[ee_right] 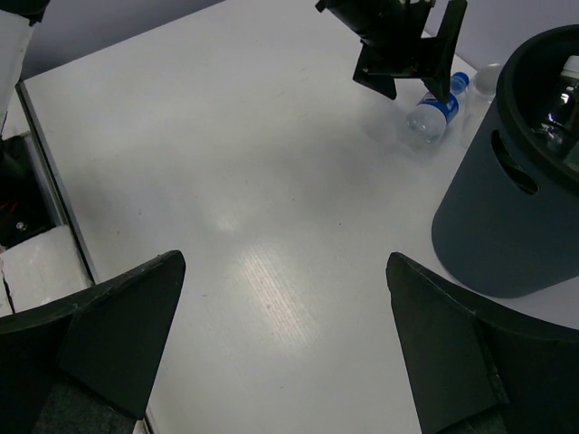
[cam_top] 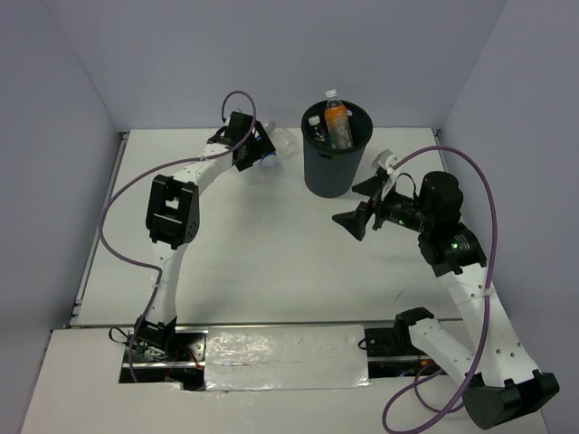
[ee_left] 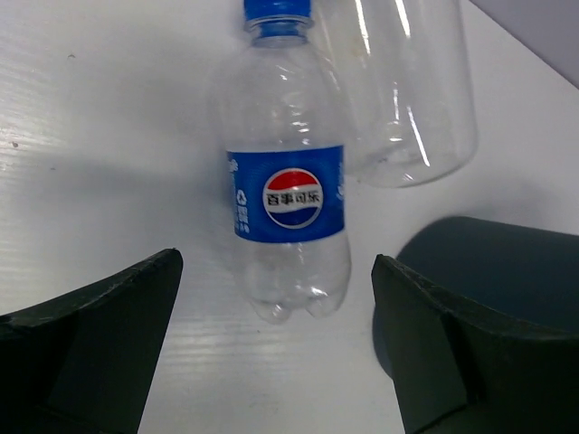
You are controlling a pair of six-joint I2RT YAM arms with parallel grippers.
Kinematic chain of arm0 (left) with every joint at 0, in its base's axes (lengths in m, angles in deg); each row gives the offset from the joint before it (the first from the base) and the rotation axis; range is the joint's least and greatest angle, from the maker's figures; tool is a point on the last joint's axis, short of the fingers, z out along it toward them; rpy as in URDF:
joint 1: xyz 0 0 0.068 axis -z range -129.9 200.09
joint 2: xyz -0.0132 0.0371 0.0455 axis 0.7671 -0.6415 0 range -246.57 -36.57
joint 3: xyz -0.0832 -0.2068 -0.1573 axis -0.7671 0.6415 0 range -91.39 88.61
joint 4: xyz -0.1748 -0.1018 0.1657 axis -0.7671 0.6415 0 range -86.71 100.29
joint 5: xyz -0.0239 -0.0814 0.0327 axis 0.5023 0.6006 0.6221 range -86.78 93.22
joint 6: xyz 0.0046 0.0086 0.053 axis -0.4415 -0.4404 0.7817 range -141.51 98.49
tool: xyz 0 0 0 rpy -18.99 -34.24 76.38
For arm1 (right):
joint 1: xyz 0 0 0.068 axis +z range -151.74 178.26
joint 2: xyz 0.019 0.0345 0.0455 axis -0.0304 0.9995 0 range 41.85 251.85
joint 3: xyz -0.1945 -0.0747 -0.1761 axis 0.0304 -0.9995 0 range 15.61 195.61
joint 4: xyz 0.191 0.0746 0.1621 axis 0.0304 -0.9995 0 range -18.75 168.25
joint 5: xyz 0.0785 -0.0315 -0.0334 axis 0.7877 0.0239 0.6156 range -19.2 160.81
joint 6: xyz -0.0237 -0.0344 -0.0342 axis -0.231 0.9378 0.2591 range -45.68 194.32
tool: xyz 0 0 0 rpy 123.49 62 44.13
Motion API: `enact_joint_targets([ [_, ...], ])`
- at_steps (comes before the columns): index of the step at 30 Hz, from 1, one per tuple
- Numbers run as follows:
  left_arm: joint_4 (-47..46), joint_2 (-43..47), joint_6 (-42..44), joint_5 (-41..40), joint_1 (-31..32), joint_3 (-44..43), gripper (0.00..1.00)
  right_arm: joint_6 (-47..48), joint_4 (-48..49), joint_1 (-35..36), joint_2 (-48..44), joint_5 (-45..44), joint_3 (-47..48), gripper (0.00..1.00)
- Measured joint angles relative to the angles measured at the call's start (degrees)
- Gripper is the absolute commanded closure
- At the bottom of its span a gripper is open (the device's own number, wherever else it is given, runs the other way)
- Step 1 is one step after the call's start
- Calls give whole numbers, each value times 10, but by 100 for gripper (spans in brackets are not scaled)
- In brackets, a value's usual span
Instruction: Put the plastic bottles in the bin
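Straddling blue-label bottle (ee_left: 289,194) lying on table (ee_left: 90,136), left gripper (ee_left: 276,262) standing wide, touching nothing; wrist view showing clear bottle (ee_left: 407,90) just beside. Top view showing orange bottle (cam_top: 338,125) inside bin (cam_top: 327,167); right gripper (ee_right: 285,260) gaping wide, empty.

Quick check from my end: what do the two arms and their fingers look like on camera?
The left arm and right arm have white links with black joint housings. A purple cable loops along each. The left gripper and right gripper are black, with broad dark wedge-shaped fingers. A small green light glows on the right arm.
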Motion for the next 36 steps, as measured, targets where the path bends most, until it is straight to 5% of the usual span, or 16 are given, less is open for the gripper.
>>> enact_joint_targets([
  [11, -11, -82, -21, 16, 4, -57, 8, 0, 5, 0, 2, -3, -11, 0],
  [22, -37, -76, -21, 23, 7, -25, 36, 0, 13, 0, 2, -6, -16, 0],
  [24, -52, -64, -19, 25, 7, 1, 53, 0, 13, 0, 2, -8, -17, 0],
  [36, -109, 189, 77, 18, 7, 273, 84, 5, 15, -16, -14, -28, -18, 0],
])
